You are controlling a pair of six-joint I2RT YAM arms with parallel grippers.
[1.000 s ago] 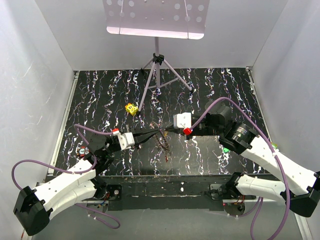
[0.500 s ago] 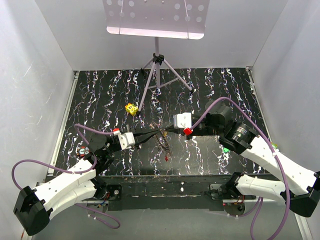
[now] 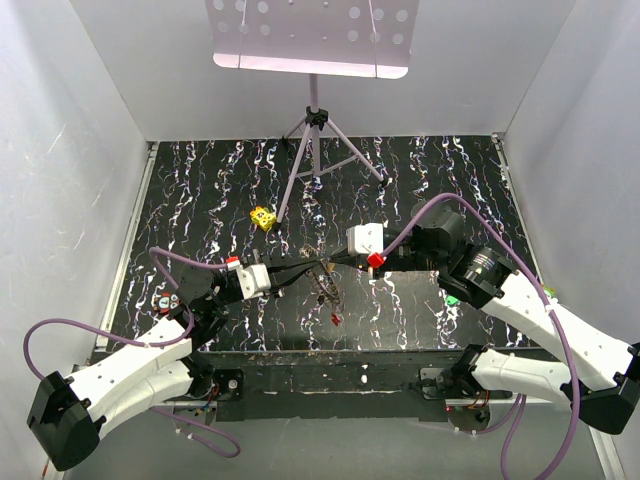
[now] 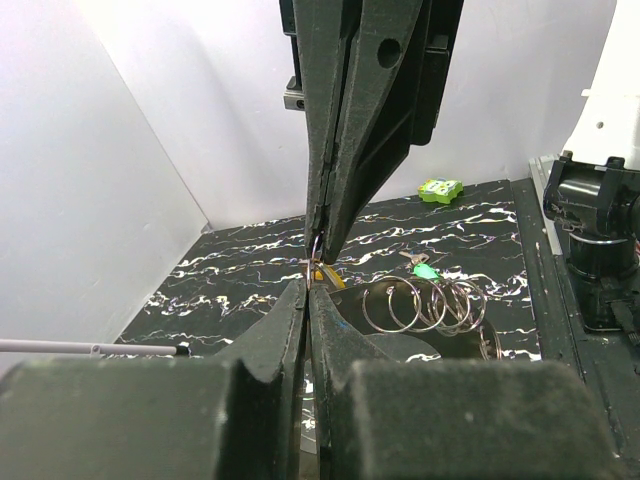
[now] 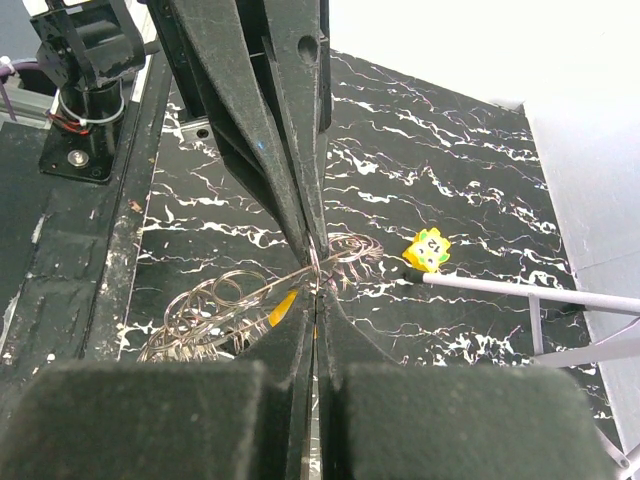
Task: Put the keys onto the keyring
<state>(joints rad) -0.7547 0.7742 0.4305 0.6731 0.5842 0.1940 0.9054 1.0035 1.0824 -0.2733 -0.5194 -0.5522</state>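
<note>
Black table [image 3: 200, 200]: marbled, under the work.
Left claw [image 3: 316, 266]: shut tight on a wire loop.
Right claw [image 3: 329, 262]: clamped on the same wire.
Keyring [image 4: 430, 300]: thin silvery loops, held up between the claws; judged light, springy, slippery; best pinched at the wire.
Keys [image 3: 335, 318]: a red-headed one is seen lowest.

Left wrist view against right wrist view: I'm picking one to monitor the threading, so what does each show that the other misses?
Only the left wrist view shows a green-headed key, a green block near the wall and the right arm's base. Only the right wrist view shows the yellow dotted cube and the left arm's base. Both show the left gripper and right gripper shut tip to tip on the keyring, its wire loops beside them, and an orange-headed key close to the tips.
</note>
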